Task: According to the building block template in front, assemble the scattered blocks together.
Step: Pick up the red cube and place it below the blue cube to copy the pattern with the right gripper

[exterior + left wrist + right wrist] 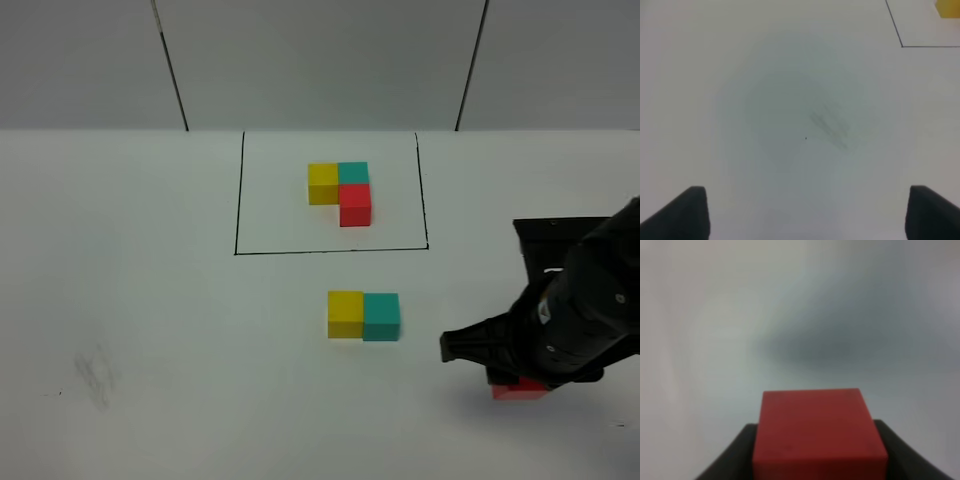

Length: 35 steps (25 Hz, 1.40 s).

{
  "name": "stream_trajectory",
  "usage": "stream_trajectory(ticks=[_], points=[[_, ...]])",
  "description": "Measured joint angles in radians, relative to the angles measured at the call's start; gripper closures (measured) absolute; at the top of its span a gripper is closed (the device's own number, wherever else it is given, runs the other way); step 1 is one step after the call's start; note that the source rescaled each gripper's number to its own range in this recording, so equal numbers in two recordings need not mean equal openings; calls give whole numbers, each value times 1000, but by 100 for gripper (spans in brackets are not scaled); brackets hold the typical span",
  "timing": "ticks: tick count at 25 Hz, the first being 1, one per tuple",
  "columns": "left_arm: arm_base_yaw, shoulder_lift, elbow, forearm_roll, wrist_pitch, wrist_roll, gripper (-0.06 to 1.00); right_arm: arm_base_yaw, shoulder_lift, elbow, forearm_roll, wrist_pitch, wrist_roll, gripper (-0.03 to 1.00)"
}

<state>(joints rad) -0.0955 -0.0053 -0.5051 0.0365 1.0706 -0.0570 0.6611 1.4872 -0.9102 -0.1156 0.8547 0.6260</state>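
The building block template (340, 192) lies at the back inside a black outline: yellow and teal cubes side by side, with a red one in front of the teal. Among the scattered blocks, the yellow cube (345, 314) and the teal cube (381, 316) touch side by side mid-table. To their right, near the front, my right gripper (517, 385) is shut on the red cube (520, 391). The red cube (817, 432) fills the right wrist view between the dark fingers (732, 460). My left gripper (805, 212) is open over bare table. It is out of the exterior high view.
A faint grey smudge (95, 375) marks the table at the front left, and the left wrist view shows that smudge (829, 125) too. That view also catches a corner of the black outline (901, 46) and the edge of the template's yellow cube (948, 8).
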Motion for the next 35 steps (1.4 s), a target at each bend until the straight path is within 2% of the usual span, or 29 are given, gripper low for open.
stream_trajectory(ticks=[5, 8, 13, 17, 25, 28, 35], points=[[0, 0, 0, 0, 0, 0, 9, 105, 91, -125, -15, 102, 136, 75], [0, 0, 0, 0, 0, 0, 9, 152, 170, -216, -15, 131, 151, 75], [0, 0, 0, 0, 0, 1, 9, 162, 307, -322, 27, 133, 176, 75], [0, 0, 0, 1, 0, 2, 9, 162, 384, -353, 65, 105, 178, 75], [0, 0, 0, 1, 0, 2, 9, 162, 467, -362, 66, -9, 172, 75], [0, 0, 0, 1, 0, 2, 9, 162, 498, -366, 36, -46, 180, 75], [0, 0, 0, 1, 0, 2, 9, 162, 537, -366, -6, -60, 207, 75]])
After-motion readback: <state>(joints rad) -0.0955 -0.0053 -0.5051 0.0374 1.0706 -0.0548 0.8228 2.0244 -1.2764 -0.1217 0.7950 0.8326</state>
